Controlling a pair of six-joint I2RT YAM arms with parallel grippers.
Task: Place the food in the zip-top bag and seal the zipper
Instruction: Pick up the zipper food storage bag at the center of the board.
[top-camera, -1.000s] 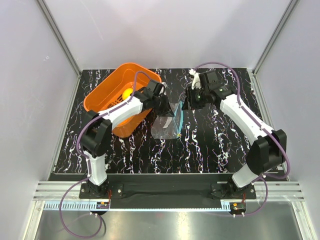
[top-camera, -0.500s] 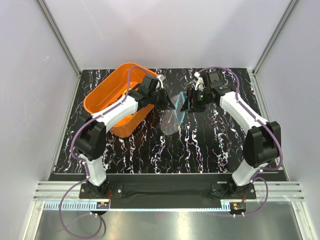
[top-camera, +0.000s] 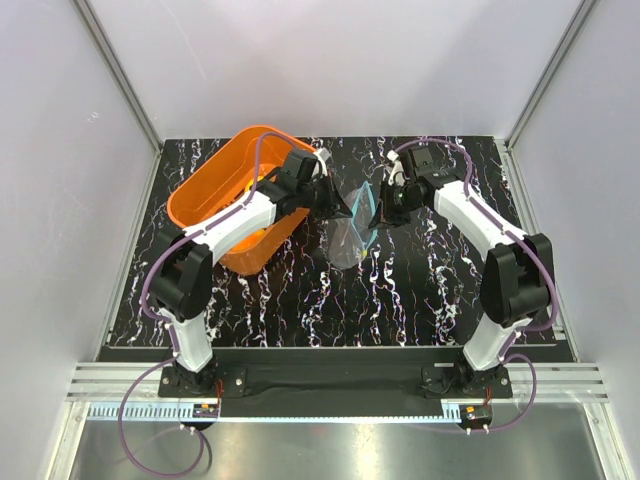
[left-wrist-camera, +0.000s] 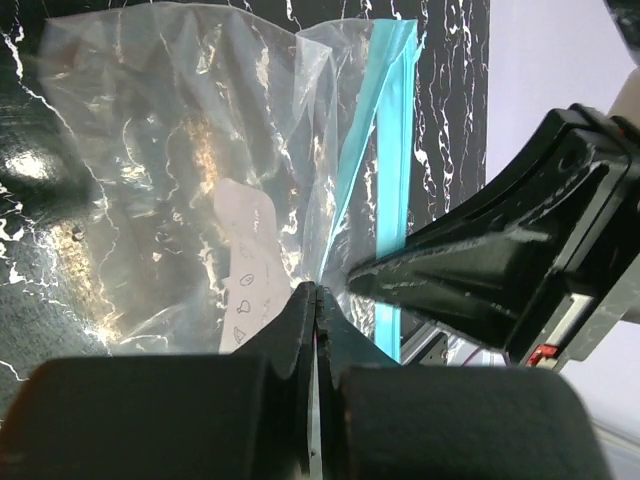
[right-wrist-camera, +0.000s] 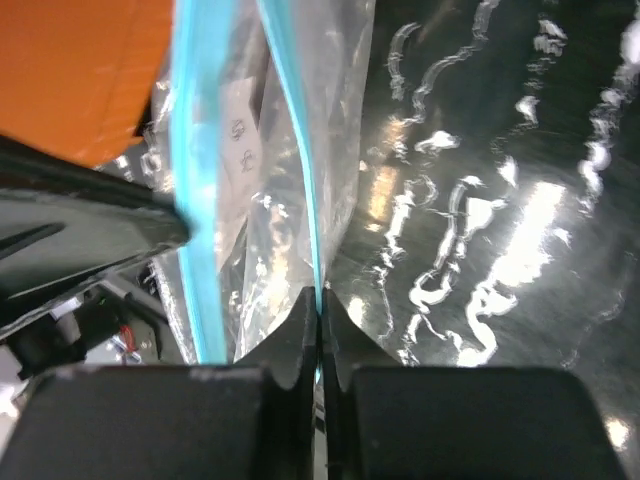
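Top external | black veined table (top-camera: 400, 300) | zip-top bag (top-camera: 350, 238) central | pale walls (top-camera: 330, 60)

The zip-top bag (left-wrist-camera: 180, 150) is seen as thin, clear, glossy plastic, creased and wrinkled; its zipper (left-wrist-camera: 390, 140) is made of smooth teal plastic. The counter (top-camera: 420, 290) is finished in polished black, white-veined like marble. Matt black plastic is shown on the left tool (left-wrist-camera: 318, 300) and right tool (right-wrist-camera: 320, 300). The basket (top-camera: 200, 190) is moulded in smooth orange plastic.
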